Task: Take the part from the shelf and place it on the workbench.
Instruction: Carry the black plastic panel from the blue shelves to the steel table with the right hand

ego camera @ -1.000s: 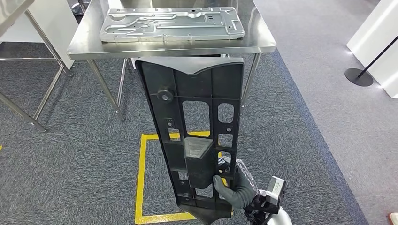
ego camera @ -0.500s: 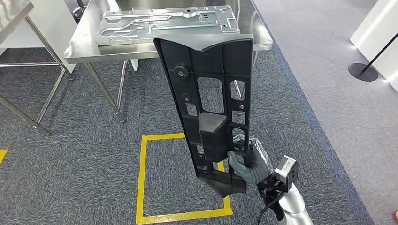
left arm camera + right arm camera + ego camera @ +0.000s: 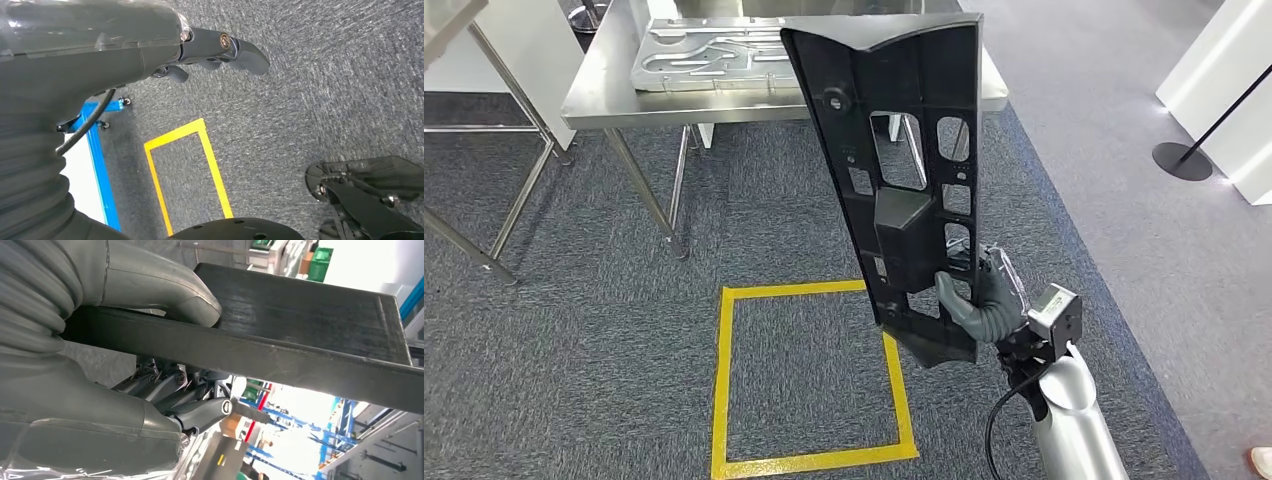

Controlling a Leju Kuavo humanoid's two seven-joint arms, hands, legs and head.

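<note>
From the head view I see my right hand (image 3: 980, 300) gripping the long black moulded plastic panel (image 3: 904, 170) near its lower end, thumb across the ribbed face and the other fingers behind — the close-up from the right wrist shows the thick grey thumb (image 3: 165, 290) pressed on one side of the panel's edge (image 3: 300, 340) with the darker fingers curled under the other. The panel stands nearly upright, tilted a little, its upper end overlapping the near edge of the stainless-steel workbench (image 3: 594, 95) in my view; I cannot tell whether it touches. A flat grey stamped metal plate (image 3: 709, 55) lies on the bench top. Below is a yellow taped square (image 3: 809, 375) on grey carpet. My left hand (image 3: 215, 52) hangs over the carpet holding nothing, fingers loosely curled — not closed tight.
</note>
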